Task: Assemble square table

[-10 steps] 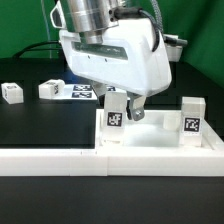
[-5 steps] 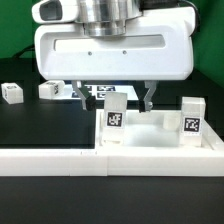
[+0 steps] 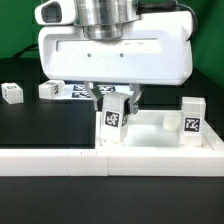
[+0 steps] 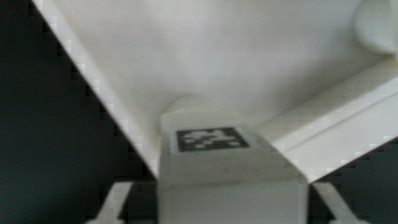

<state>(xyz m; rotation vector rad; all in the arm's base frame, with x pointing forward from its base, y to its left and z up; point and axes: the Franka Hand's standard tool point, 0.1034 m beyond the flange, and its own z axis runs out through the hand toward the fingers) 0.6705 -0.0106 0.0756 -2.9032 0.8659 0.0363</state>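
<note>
Tagged white leg (image 4: 217, 150) between claw fingers (image 4: 128, 206), rimmed white slab (image 4: 196, 50) behind

No letters, numbers or brand names can be read anywhere. The only signs are black-and-white square pattern tags (image 3: 113, 119), too coarse to decode.

One is on the front face of the small white block leg (image 3: 115, 137) at the corner of the large white plastic square slab (image 3: 155, 130) on the exterior view's left. The wrist view shows a tag (image 4: 212, 138) on one face of this leg (image 4: 228, 180).

Another marks the second white block leg (image 3: 191, 106) at the slab's corner on the exterior view's right.

Beyond the slab, the flat white marker board (image 3: 82, 92) carries tags and is partly hidden. Farther from the slab, two loose small white blocks (image 3: 50, 89) (image 3: 11, 92) show blurred dark marks.
</note>
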